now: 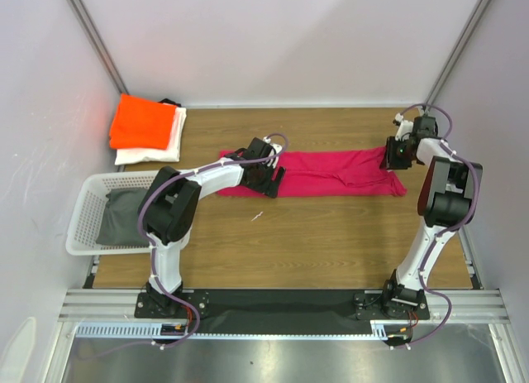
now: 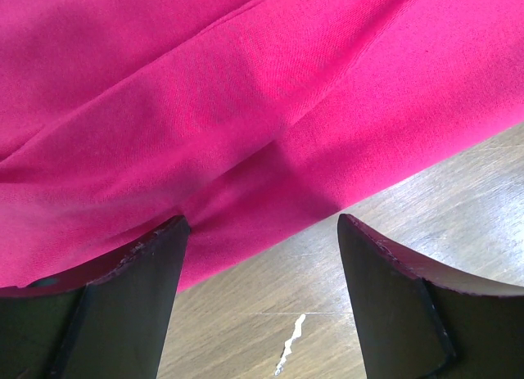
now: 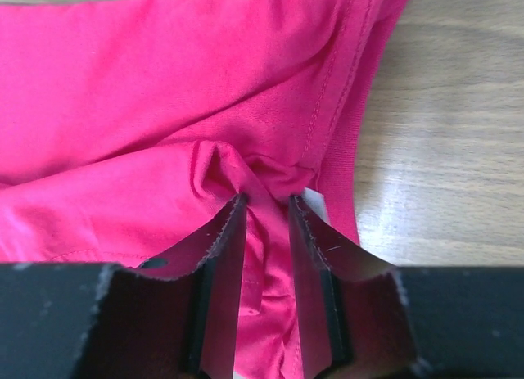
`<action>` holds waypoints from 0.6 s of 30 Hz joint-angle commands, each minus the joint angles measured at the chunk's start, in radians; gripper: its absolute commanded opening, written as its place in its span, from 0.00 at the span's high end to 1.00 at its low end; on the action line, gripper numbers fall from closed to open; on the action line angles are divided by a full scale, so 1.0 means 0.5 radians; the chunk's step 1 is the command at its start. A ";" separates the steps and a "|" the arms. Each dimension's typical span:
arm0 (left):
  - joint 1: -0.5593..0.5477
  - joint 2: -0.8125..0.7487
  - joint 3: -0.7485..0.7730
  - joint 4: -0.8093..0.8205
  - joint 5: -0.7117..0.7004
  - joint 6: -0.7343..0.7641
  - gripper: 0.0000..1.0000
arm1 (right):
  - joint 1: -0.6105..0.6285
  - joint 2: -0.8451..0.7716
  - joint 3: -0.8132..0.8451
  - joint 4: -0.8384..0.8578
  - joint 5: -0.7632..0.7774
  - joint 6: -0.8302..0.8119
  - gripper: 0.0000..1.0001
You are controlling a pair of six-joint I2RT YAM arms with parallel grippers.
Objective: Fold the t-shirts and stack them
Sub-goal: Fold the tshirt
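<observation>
A magenta-pink t-shirt (image 1: 331,172) lies as a long band across the middle of the wooden table. My left gripper (image 1: 269,183) is open at the band's left end. In the left wrist view the open left gripper (image 2: 262,223) has the shirt's near edge between its fingers, with bare wood below it. My right gripper (image 1: 395,155) is at the right end. In the right wrist view the right gripper (image 3: 266,199) is closing on a bunched fold of the shirt (image 3: 164,92) beside a stitched hem. A folded orange t-shirt (image 1: 142,122) rests on a folded white t-shirt (image 1: 157,155) at the back left.
A white lattice basket (image 1: 83,209) holding grey cloth (image 1: 124,217) stands at the left edge. A small white scratch (image 1: 258,215) marks the wood just in front of the left gripper, and the scratch (image 2: 291,346) shows in the left wrist view too. Grey walls close in the table.
</observation>
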 commanded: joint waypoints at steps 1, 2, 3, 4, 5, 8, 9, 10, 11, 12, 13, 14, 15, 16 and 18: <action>0.002 0.012 0.007 -0.083 -0.041 0.037 0.20 | 0.019 0.052 0.070 -0.013 0.018 -0.048 0.69; 0.002 0.012 0.007 -0.083 -0.041 0.037 0.20 | 0.025 0.059 0.070 -0.010 0.024 -0.051 0.71; 0.005 0.015 0.007 -0.083 -0.041 0.037 0.20 | 0.025 0.071 0.079 -0.010 0.039 -0.063 0.79; 0.002 0.015 0.007 -0.083 -0.041 0.037 0.20 | 0.028 0.080 0.085 -0.022 0.052 -0.063 0.86; 0.002 0.018 0.007 -0.083 -0.044 0.037 0.20 | 0.034 0.098 0.091 -0.022 0.070 -0.063 0.95; 0.002 0.015 0.004 -0.089 -0.050 0.033 0.20 | 0.037 0.089 0.116 -0.022 0.119 -0.066 1.00; 0.002 0.012 -0.002 -0.092 -0.053 0.033 0.20 | 0.034 0.077 0.122 -0.016 0.165 -0.063 1.00; 0.002 0.012 -0.008 -0.095 -0.062 0.033 0.20 | 0.031 0.065 0.137 -0.001 0.184 -0.063 1.00; 0.002 0.012 -0.015 -0.098 -0.062 0.033 0.20 | 0.028 0.056 0.153 0.003 0.193 -0.069 1.00; 0.002 0.012 -0.024 -0.098 -0.065 0.030 0.20 | 0.016 0.034 0.165 0.003 0.193 -0.078 1.00; 0.002 0.009 -0.039 -0.095 -0.065 0.027 0.20 | 0.013 0.028 0.183 -0.007 0.208 -0.081 1.00; 0.002 0.012 -0.039 -0.098 -0.071 0.024 0.20 | 0.006 0.022 0.220 -0.013 0.205 -0.088 1.00; 0.005 0.021 -0.045 -0.098 -0.071 0.018 0.20 | -0.009 0.010 0.233 -0.019 0.205 -0.091 1.00; 0.002 0.024 -0.045 -0.104 -0.074 0.015 0.20 | -0.015 0.006 0.245 -0.022 0.205 -0.094 1.00; 0.002 0.031 -0.048 -0.104 -0.080 0.009 0.20 | -0.027 0.006 0.275 -0.031 0.199 -0.097 1.00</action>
